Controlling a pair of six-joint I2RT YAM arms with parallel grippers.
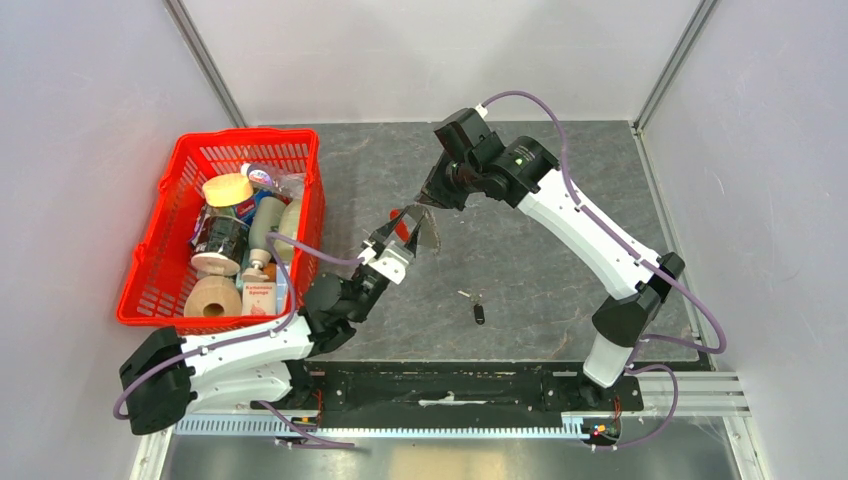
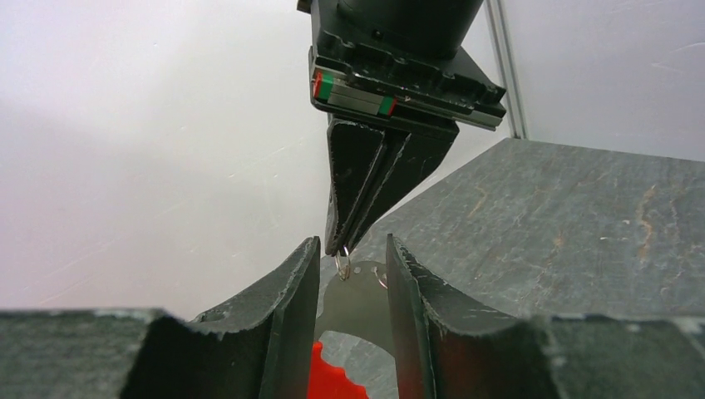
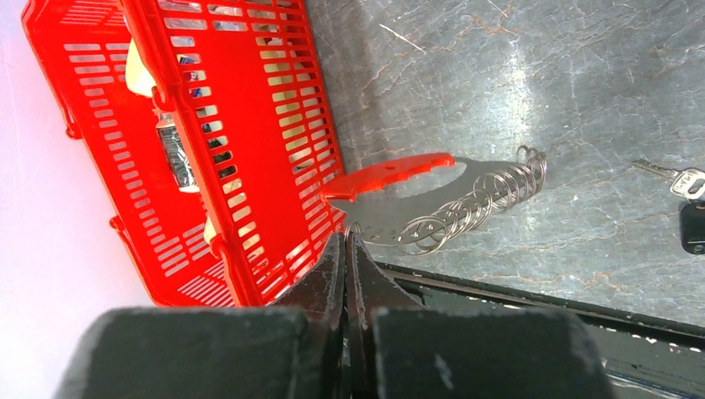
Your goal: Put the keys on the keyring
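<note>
Above the table (image 1: 545,265), left pincer (image 1: 401,231) is part open at the keyring (image 3: 387,173) while right pincer (image 2: 342,247) sits fully closed at its rings.

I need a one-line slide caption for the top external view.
Left pincer is part open at the keyring, closed right pincer pinches its ringed edge; the keys lie apart on the table.

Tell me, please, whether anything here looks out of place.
Nothing is spilled or damaged. Only the keys lie alone on the table, while the right gripper alone grips the raised keyring.
</note>
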